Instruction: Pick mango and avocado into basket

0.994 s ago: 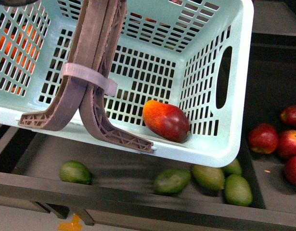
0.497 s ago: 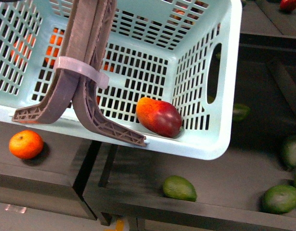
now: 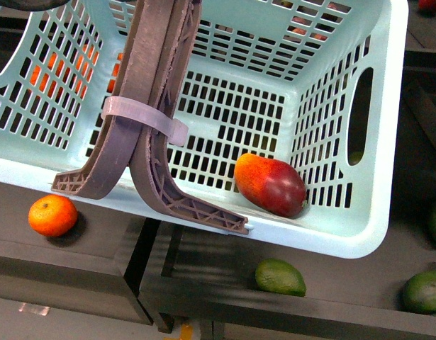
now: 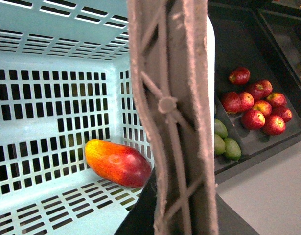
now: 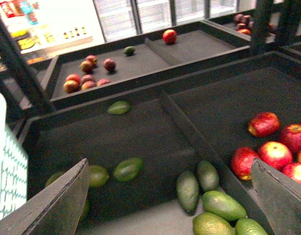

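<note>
The aqua basket (image 3: 331,243) hangs tilted, filling most of the front view. Its brown-grey handles (image 3: 154,106) are swung together and tied with a white zip tie. My left gripper (image 4: 174,215) is shut on those handles (image 4: 174,112). The red-and-orange mango (image 3: 269,184) lies on the basket floor near one corner, and the left wrist view shows the mango (image 4: 117,162) too. An avocado (image 3: 280,276) lies in the dark bin below the basket's rim. My right gripper (image 5: 170,196) is open over several avocados (image 5: 188,190), holding nothing.
An orange (image 3: 52,215) sits in the bin left of a divider. Another avocado (image 3: 425,292) lies at the far right. Red apples (image 5: 275,152) fill the bin beside the avocados. Dark bin walls and dividers run between the fruit. More fruit sits in the trays behind.
The basket has swung left, then back right and slightly lower in the front view, with the mango still inside. The orange's bin has come into view and most avocados have gone out of view.
</note>
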You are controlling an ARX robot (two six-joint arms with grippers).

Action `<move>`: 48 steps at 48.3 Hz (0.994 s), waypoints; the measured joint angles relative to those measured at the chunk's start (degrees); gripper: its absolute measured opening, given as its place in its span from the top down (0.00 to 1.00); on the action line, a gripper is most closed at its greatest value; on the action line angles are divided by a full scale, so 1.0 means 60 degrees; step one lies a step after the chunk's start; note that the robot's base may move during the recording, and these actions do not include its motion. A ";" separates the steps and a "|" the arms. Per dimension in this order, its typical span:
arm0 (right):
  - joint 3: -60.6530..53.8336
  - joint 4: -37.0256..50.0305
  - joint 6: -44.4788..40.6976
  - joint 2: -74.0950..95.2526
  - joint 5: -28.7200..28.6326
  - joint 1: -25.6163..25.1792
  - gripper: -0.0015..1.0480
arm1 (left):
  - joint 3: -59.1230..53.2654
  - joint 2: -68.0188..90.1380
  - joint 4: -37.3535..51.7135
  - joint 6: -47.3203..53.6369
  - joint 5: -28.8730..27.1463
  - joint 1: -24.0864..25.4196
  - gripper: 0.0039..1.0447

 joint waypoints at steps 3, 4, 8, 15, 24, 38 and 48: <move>0.0459 0.0954 0.0189 0.1319 -0.0248 -0.0736 0.07 | 0.0000 0.0000 0.0004 0.0011 -0.0007 -0.0022 0.95; 0.0645 0.1180 0.0226 0.1759 -0.0313 -0.0900 0.07 | 0.0000 0.0000 0.0004 0.0011 -0.0015 -0.0022 0.95; 0.1319 0.2044 0.0171 0.3464 -0.0350 -0.1195 0.07 | 0.0000 0.0000 0.0004 0.0011 -0.0095 -0.0018 0.95; 0.2710 0.3428 -0.0302 0.7581 -0.0914 -0.1599 0.07 | 0.0000 0.0000 0.0004 0.0033 -0.0255 0.0044 0.95; 0.4426 0.4084 -0.1541 1.1956 -0.1971 -0.2477 0.07 | 0.0000 0.0000 0.0004 0.0040 -0.0233 0.0047 0.95; 0.6444 0.4626 -0.2761 1.6506 -0.2765 -0.3249 0.07 | 0.0000 0.0000 0.0000 0.0040 -0.0106 0.0036 0.95; 0.7759 0.4466 -0.2827 1.8138 -0.2889 -0.3166 0.07 | 0.0000 0.0000 0.0000 0.0040 -0.0204 0.0040 0.95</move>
